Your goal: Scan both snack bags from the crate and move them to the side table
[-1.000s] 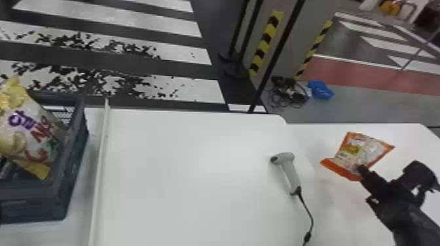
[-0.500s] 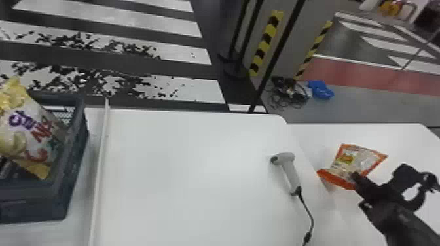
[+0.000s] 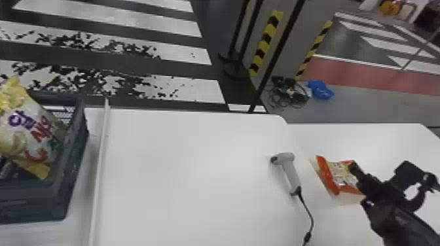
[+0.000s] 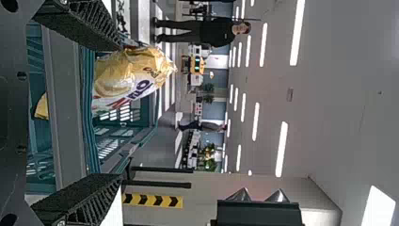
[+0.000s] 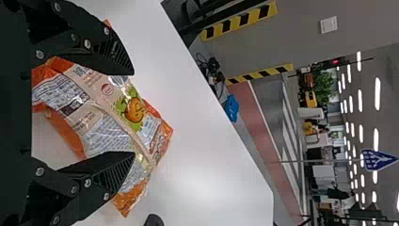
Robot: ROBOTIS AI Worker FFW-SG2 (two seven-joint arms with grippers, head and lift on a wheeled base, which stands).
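The barcode scanner (image 3: 289, 170) is smooth pale plastic, with a rounded head and a thin dark cable (image 3: 311, 214), and lies on the flat, smooth white desk (image 3: 190, 183). Just to its right, at the side desk (image 3: 379, 137), the right pincer (image 3: 359, 184) grips the orange-edged snack bag (image 3: 339, 178); this glossy, crinkled film pack sits between the textured black fingers and pokes out past their tips. I cannot tell whether it touches the surface beneath. Well to the scanner's left stands the rigid, slatted plastic crate (image 3: 36, 199), with the plump yellow-and-white snack bag (image 3: 27, 134) tilted inside, its shiny crimped top above the rim. The left pincer (image 4: 121, 112) is wide open near that crate, the puffy bag ahead of it, between the ribbed fingers' lines and ungripped.
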